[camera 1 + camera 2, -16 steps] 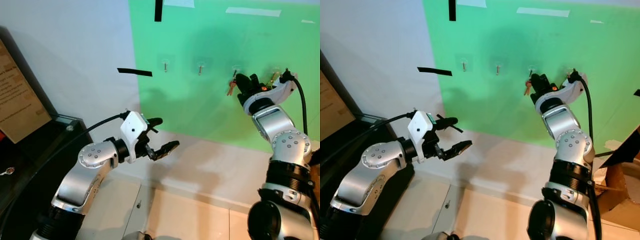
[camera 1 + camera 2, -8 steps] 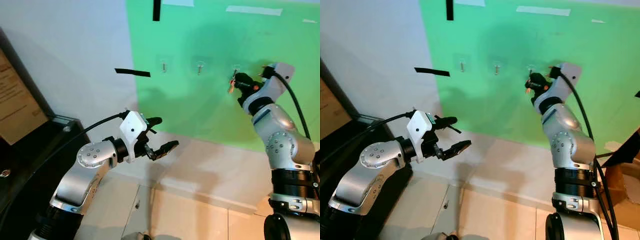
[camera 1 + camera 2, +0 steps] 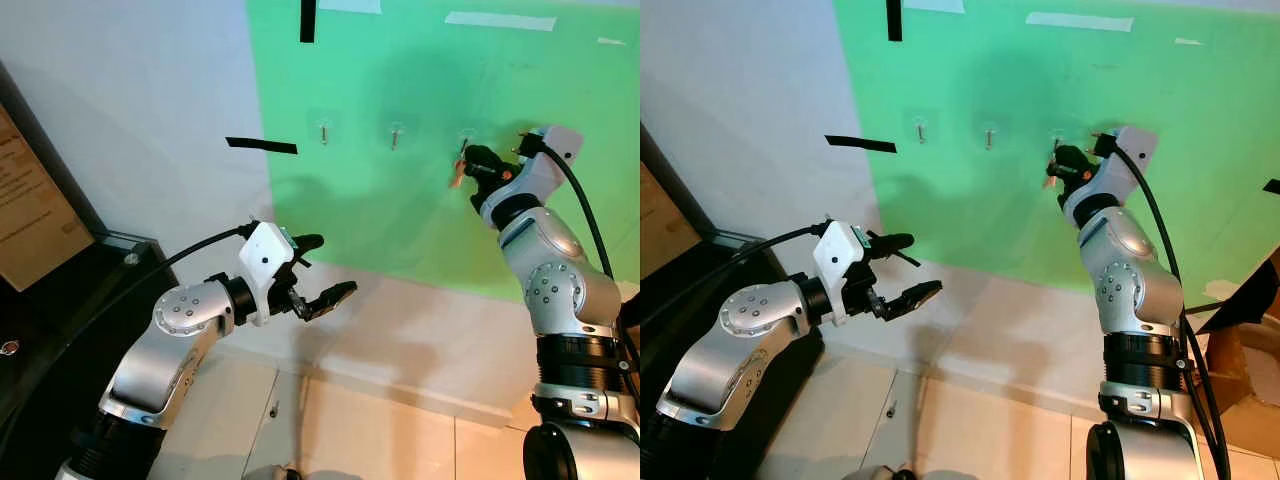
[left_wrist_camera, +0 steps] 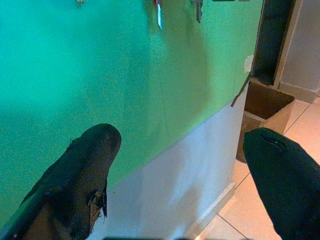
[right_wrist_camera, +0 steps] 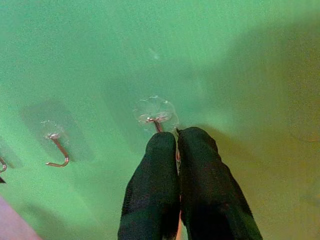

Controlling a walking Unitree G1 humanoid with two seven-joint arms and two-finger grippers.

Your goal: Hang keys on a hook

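Against the green wall (image 3: 400,230), my right gripper (image 5: 176,142), fingers pressed together on the keys (image 3: 456,175), sits just below the hook (image 5: 156,122) at 12 o'clock. Next, I judge: seat the ring, then release. My left gripper (image 3: 325,270) hangs spread, idle.

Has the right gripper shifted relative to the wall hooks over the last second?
Barely. The right gripper, shut on the keys, has turned in place at the third hook, with its fingertips just below it.
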